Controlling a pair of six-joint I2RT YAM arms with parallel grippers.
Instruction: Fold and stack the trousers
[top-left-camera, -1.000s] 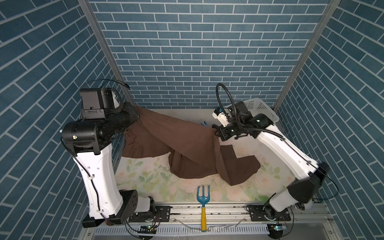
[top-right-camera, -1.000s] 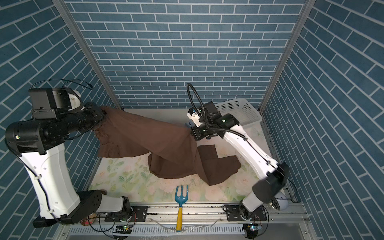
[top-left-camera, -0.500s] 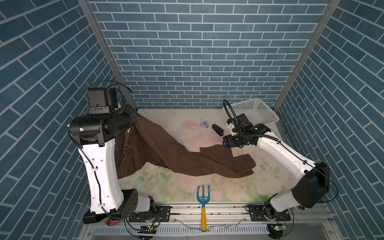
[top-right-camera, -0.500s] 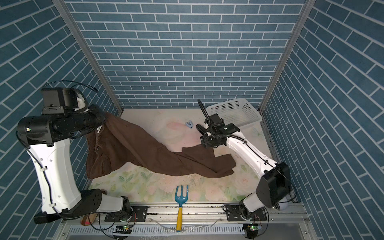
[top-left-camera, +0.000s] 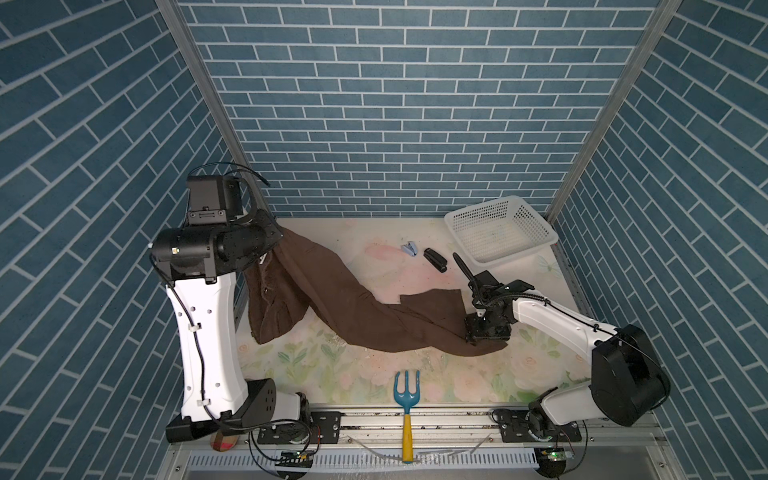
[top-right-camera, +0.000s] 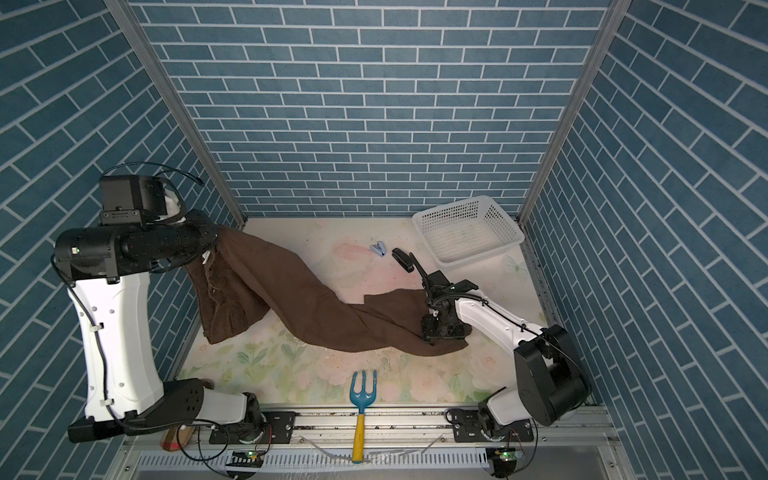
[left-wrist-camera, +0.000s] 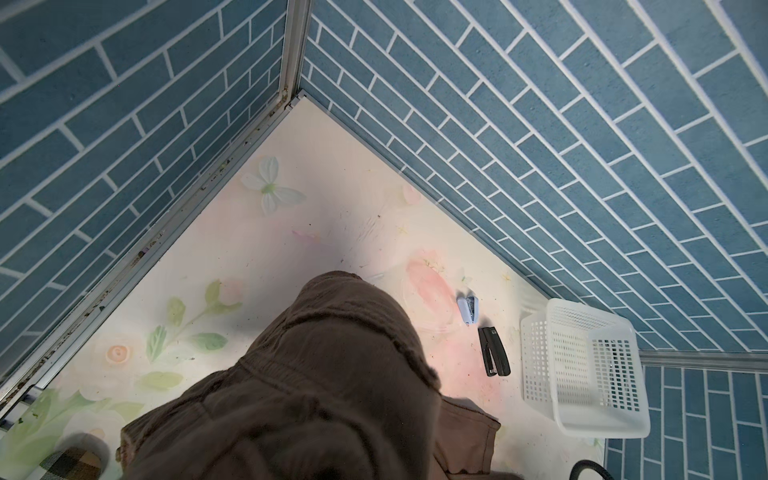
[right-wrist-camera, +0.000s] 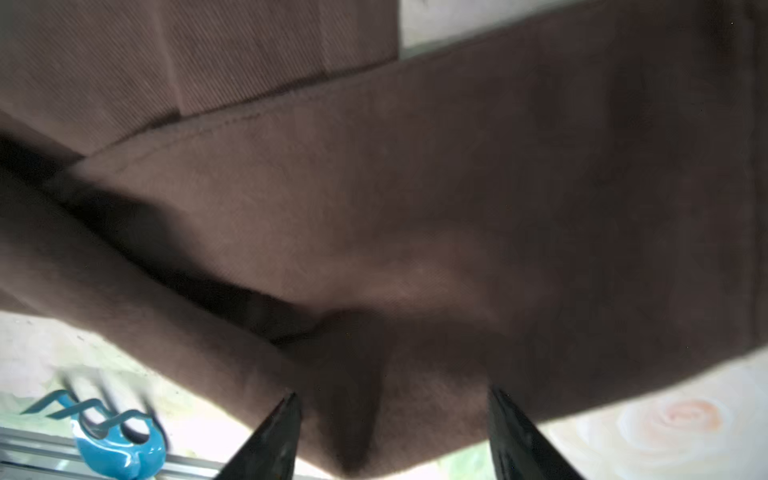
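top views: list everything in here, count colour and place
trousers: 1, dark brown, draped from the left pincer across the mat to the right pincer
basket: 1, white, far right corner
black stapler: 1, black, left of the basket
small stapler: 1, light blue, beside the black stapler
garden fork: 1, teal with yellow handle, front edge, middle
plaid pouch: 1, tan plaid, near the left arm's base
mat: 1, pastel floral, covering the table
left pincer: 1, black, raised at left, shut on the trousers
right pincer: 1, black, low over the trouser leg end, jaws apart

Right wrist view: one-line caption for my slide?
Right gripper, jaws apart, over a fold of the brown trousers, blue hand fork nearby.
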